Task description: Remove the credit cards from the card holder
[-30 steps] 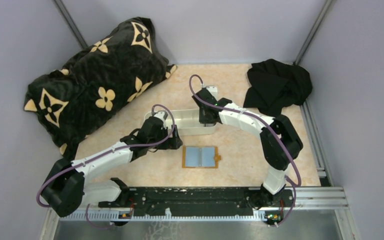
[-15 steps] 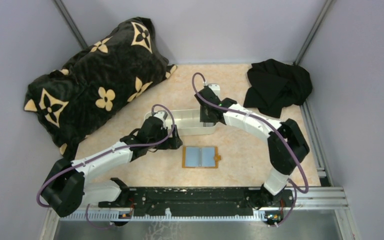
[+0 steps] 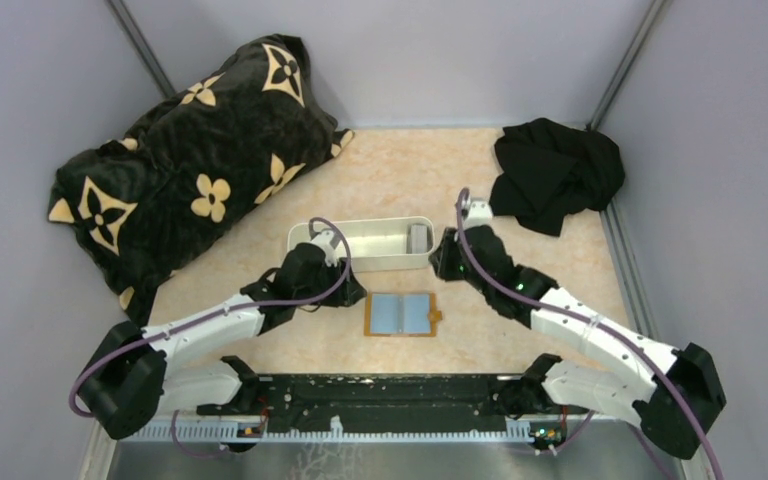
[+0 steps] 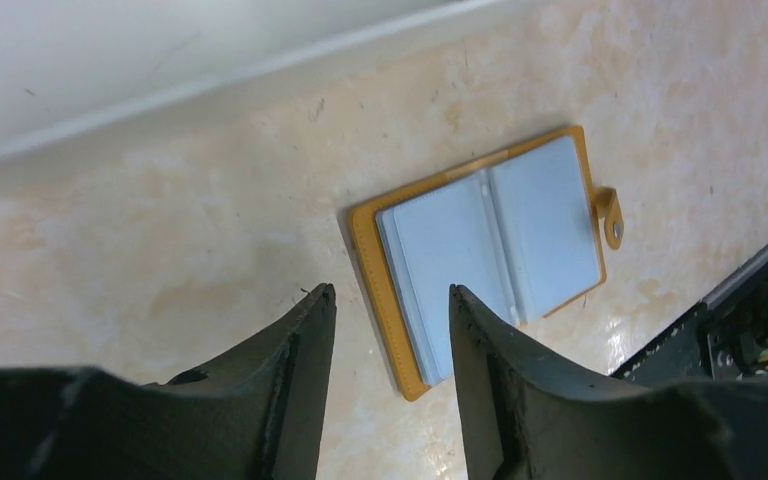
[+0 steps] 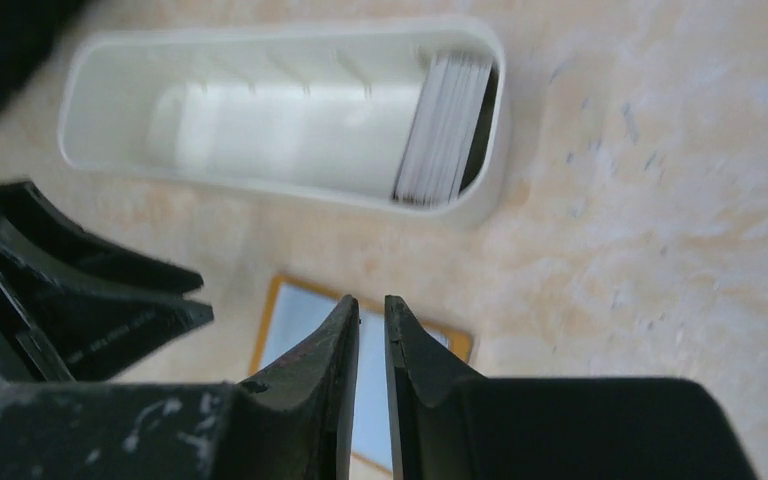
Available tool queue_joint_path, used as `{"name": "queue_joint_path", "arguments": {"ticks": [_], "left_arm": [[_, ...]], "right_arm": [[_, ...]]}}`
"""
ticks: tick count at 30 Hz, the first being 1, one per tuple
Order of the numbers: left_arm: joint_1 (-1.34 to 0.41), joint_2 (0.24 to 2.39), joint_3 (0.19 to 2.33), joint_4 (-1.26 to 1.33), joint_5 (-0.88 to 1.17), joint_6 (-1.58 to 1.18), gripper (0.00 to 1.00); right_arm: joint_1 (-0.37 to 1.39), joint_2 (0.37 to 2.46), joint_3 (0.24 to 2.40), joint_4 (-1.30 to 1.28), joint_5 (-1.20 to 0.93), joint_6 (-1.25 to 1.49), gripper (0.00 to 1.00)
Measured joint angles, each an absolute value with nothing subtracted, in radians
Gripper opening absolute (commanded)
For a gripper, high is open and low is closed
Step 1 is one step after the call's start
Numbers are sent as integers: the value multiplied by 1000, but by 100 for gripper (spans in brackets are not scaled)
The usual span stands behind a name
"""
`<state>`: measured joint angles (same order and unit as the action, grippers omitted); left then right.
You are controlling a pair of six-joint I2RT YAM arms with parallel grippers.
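Lying open: tan leather-like card holder (image 3: 400, 314), smooth grey-blue panels. Right wrist view resolves thin credit cards (image 5: 447, 128) edgewise in white tray (image 5: 280, 120). Left gripper (image 4: 390, 292) spread; right gripper (image 5: 371, 300) pressed near-together, empty.

Your card holder (image 3: 400, 314) lies open and flat on the tabletop (image 3: 400, 175). Its orange-tan cover faces down and its two grey-blue inner panels face up, with a small clasp tab jutting from the right edge. Just beyond it you find the credit cards (image 3: 418, 238), a grey stack standing on edge at the right end of the white tray (image 3: 355, 222), apart from the holder.
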<state>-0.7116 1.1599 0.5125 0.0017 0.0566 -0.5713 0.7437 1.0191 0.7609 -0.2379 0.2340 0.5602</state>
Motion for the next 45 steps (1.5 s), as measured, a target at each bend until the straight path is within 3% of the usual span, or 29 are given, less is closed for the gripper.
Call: {"name": "queue_joint_path", "arguments": {"ticks": [2, 4, 6, 15, 45], "left_arm": [[-732, 1159, 481, 28, 68, -573, 59], [-760, 1159, 447, 53, 87, -584, 76], [-789, 1160, 428, 76, 99, -600, 80], [-936, 1160, 369, 227, 106, -702, 80], [-957, 1293, 447, 269, 113, -698, 80]], "right_arm": [[782, 997, 675, -218, 226, 572, 16], [864, 1031, 611, -208, 223, 597, 15], [914, 1062, 580, -204, 219, 615, 13], [946, 1101, 455, -96, 245, 713, 0], [912, 1303, 414, 134, 212, 763, 0]]}}
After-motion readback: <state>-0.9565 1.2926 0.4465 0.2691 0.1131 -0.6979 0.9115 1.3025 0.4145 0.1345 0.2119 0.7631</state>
